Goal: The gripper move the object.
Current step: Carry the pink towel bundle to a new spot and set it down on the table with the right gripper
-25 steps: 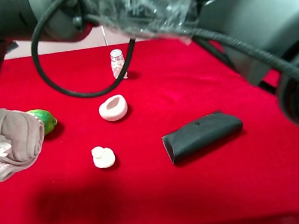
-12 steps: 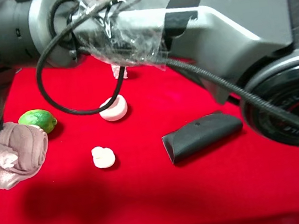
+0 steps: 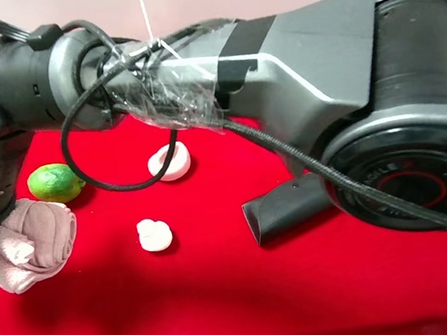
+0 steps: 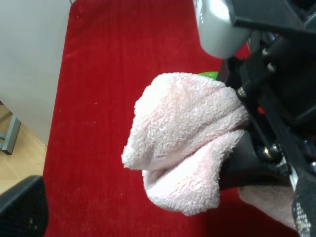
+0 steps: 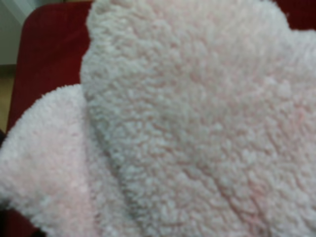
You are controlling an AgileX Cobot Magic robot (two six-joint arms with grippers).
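Red cloth [image 3: 228,317] covers the whole table, with a pale wall behind it and a strip of floor off its edge in the left wrist view. The towel dumbbell [image 4: 182,143] is in the right gripper [image 4: 238,123], whose arm reaches across to the left side of the high view. Black fingers [image 4: 239,165] pinch into the pink terry at its waist and are closed down on it, with one fluffy ball bulging out beyond them. The right wrist view shows mostly terry close against the lens. Whether the towel hangs clear of the cloth or brushes it, I cannot tell.

A lime [image 3: 52,183] lies just beside the fingers. A white shell [image 3: 168,161] and a small white piece [image 3: 155,234] lie farther off, and a dark pouch [image 3: 283,209] is well apart. Of the left gripper, only a dark blur [image 4: 19,207] may be part, but it is open.

By my reading the grasp is made and the carry is in hand. Setting down and letting go remain, and no goal spot is marked.
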